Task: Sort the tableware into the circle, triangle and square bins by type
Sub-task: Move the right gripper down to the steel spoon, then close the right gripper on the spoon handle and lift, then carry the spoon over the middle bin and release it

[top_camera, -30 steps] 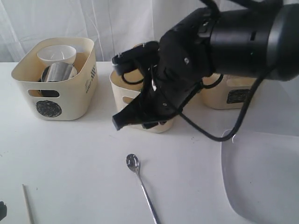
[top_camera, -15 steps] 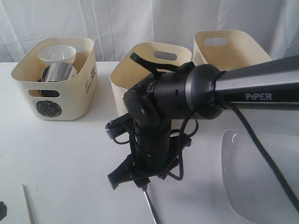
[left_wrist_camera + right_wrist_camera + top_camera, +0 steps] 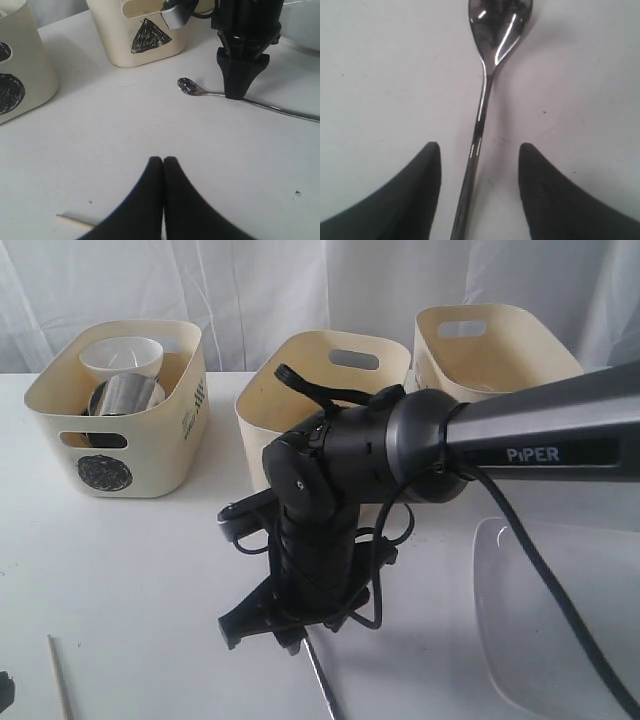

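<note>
Right end effector (image 3: pixel 479 150) hangs open, wrist pointing straight down, its fingers either side of the spoon (image 3: pixel 481 107) handle on the tabletop (image 3: pixel 150 570), not touching it. I see the circle bin (image 3: pixel 150 455) holding a steel mug (image 3: pixel 125 395) and the small white bowl (image 3: pixel 122 358). The arm hides much of the triangle bin (image 3: pixel 290 370). A chopstick (image 3: pixel 60 680) lies front left and the plate (image 3: pixel 560 610) to the right. My left end effector (image 3: pixel 163 161) is closed on nothing.
</note>
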You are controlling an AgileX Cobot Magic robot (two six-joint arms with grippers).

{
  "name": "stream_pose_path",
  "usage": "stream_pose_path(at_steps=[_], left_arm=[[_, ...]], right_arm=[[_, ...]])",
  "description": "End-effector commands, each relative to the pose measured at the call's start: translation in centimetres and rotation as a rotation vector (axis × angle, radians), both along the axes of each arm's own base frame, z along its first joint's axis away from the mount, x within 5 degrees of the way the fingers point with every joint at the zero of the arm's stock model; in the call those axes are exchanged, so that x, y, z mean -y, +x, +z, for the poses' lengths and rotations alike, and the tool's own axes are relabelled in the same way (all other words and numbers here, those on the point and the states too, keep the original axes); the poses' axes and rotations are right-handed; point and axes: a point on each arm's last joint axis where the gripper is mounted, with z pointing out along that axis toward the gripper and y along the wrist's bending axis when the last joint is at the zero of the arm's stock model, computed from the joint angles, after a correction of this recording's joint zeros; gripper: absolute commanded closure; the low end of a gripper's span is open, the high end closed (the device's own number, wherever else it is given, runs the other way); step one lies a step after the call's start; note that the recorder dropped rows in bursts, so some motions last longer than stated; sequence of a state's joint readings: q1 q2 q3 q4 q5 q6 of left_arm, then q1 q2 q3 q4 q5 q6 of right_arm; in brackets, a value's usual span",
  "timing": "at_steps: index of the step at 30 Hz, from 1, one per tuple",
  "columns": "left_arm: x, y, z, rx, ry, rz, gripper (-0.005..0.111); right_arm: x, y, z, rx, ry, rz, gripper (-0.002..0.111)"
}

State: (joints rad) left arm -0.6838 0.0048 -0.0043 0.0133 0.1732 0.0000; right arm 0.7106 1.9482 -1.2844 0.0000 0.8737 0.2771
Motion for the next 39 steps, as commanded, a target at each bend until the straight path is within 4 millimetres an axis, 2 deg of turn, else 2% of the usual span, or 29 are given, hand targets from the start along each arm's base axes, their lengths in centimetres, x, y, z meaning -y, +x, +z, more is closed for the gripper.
stream_pose_path(at_steps=[1,13,16,21,25,28,33,35,39], left_arm=[[0.0,0.0,-0.1,-0.002,-0.004,-0.003,0.107],[0.0,0.0,-0.1,-0.004,-0.003,-0.003,0.107],[0.0,0.0,-0.1,-0.004,-0.003,-0.003,0.107],[0.0,0.0,-0.1,-0.004,-0.003,-0.003,0.107],[0.0,0.0,-0.1,-0.004,-0.003,-0.003,0.107],[0.0,0.0,-0.1,-0.004,-0.003,-0.003,0.107],[0.0,0.0,-0.1,-0.004,-0.003,-0.003,0.107],[0.0,0.0,-0.1,-0.004,-0.003,-0.003,0.107],[0.0,0.0,-0.1,-0.004,-0.003,-0.003,0.107]], right_arm=[[-0.2,-0.1,-0.5,-0.002,0.003,0.017,0.062],[-0.7,-0.3,-2.8,-0.075,0.005,0.019,0.063],[-0.7,-0.3,-2.8,-0.073,0.007,0.019,0.076],[-0.7,-0.1,-2.8,-0.063,0.013,0.018,0.108],[-0.9,0.1,-2.3,-0.033,0.039,0.018,0.108],[-1.5,-0.1,-0.3,0.03,0.113,0.016,0.108],[-2.1,0.2,5.6,0.281,0.315,0.028,0.108],[-2.0,0.2,8.0,0.38,0.39,0.031,0.108],[-1.2,0.2,11.1,0.509,0.46,0.031,0.108]])
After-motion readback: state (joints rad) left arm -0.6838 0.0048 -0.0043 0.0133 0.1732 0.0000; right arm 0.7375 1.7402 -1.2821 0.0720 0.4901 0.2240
